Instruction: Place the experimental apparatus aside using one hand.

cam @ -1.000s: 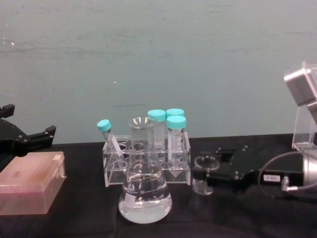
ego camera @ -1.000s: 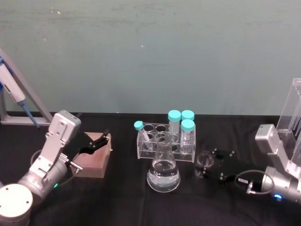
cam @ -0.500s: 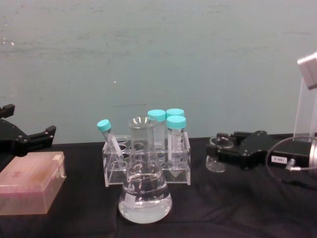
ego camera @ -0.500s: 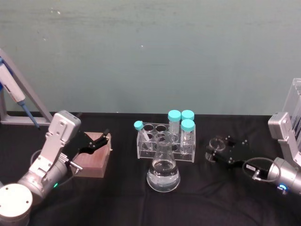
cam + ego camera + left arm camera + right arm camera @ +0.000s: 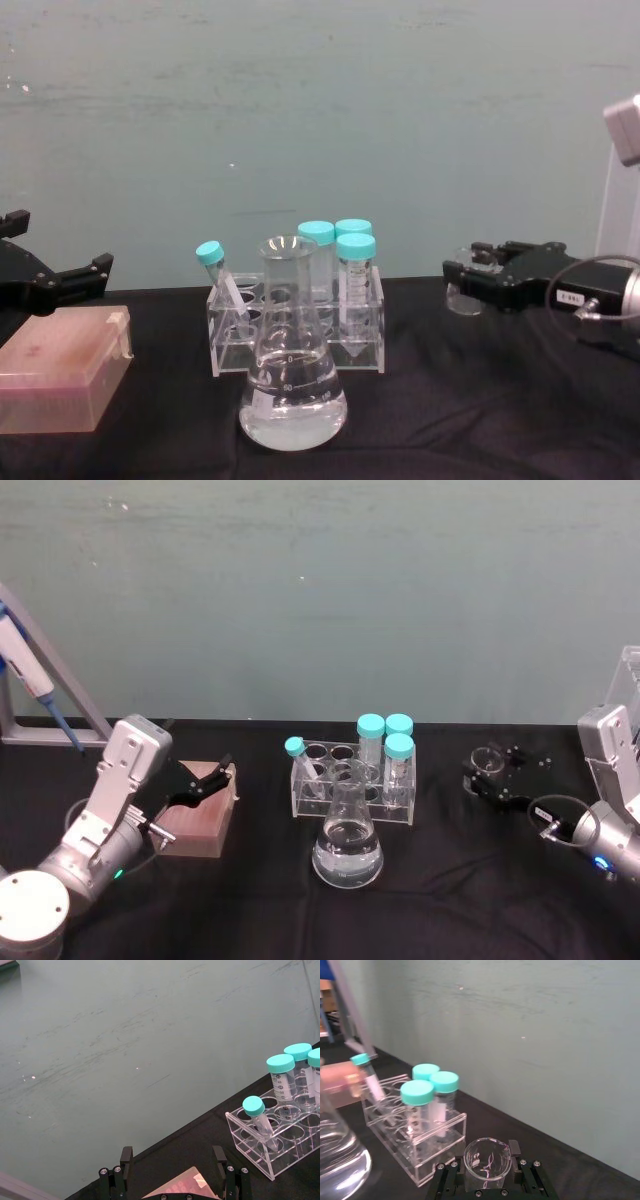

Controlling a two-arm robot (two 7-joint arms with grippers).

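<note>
Small clear glass beaker (image 5: pixel 487 760) is standing upright, mouth up, gripped by the black two-fingered right gripper (image 5: pixel 490 777) at the right of the black table (image 5: pixel 450 910). Over the last second it has been moving right and back, away from the conical glass flask (image 5: pixel 347 845) and clear tube rack (image 5: pixel 350 780). Bare cloth is lying around it. The left gripper (image 5: pixel 205 785) is hovering, spread wide, over the pink box (image 5: pixel 200 825).

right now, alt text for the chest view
The right gripper holds the glass beaker right of the tube rack. A conical flask of clear liquid stands front centre; the left gripper hangs open by a pink box.
</note>
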